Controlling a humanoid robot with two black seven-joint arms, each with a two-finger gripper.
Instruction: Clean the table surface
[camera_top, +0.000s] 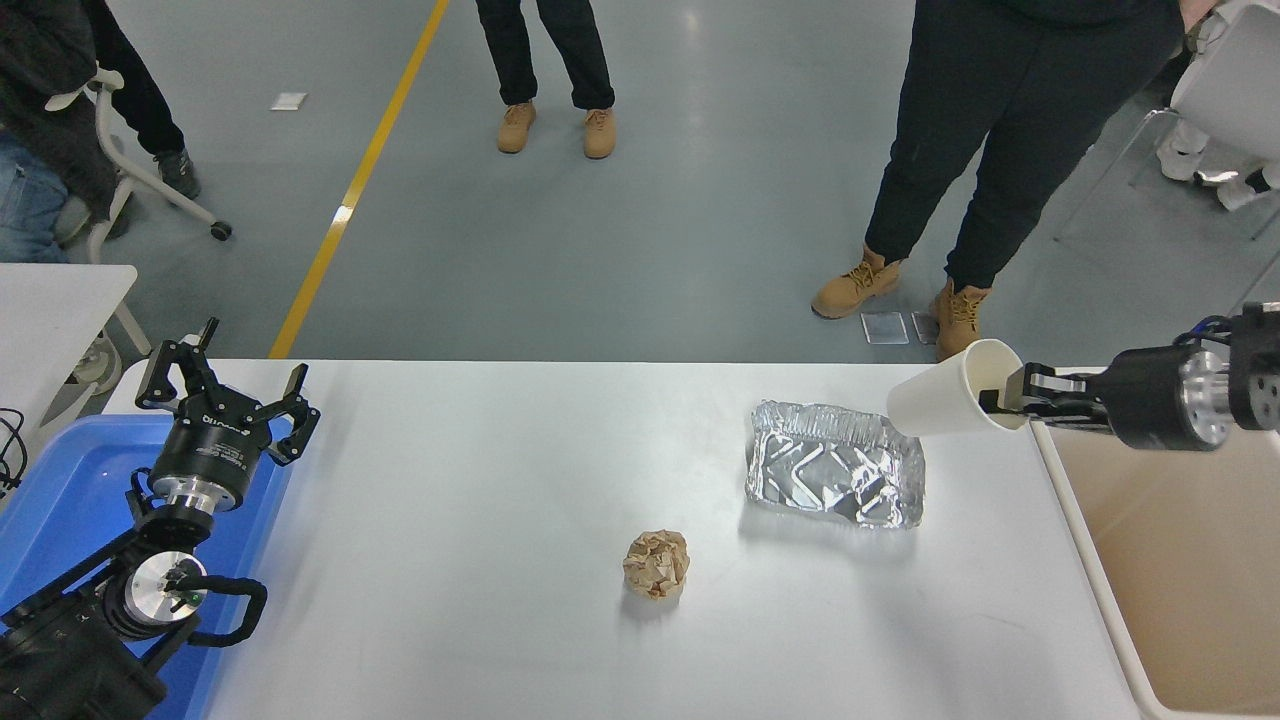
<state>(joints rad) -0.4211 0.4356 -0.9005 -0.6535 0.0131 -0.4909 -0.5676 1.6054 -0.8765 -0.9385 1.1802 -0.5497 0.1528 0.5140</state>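
Note:
The table surface (480, 520) is a wide white tabletop. On it lie a crumpled brown paper ball (657, 565) near the middle and a silver foil tray (835, 468) to its right. My right gripper (1005, 400) is shut on the rim of a white paper cup (945, 404), holding it tipped on its side in the air above the table's far right corner. One finger is inside the cup's mouth. My left gripper (222, 385) stays parked at the lower left, open, over the blue bin.
A blue bin (60, 500) sits on the table's left end. A beige bin (1190, 560) with a white rim stands off the right end. People stand on the floor beyond the far edge. A smaller white table (50, 300) is at far left.

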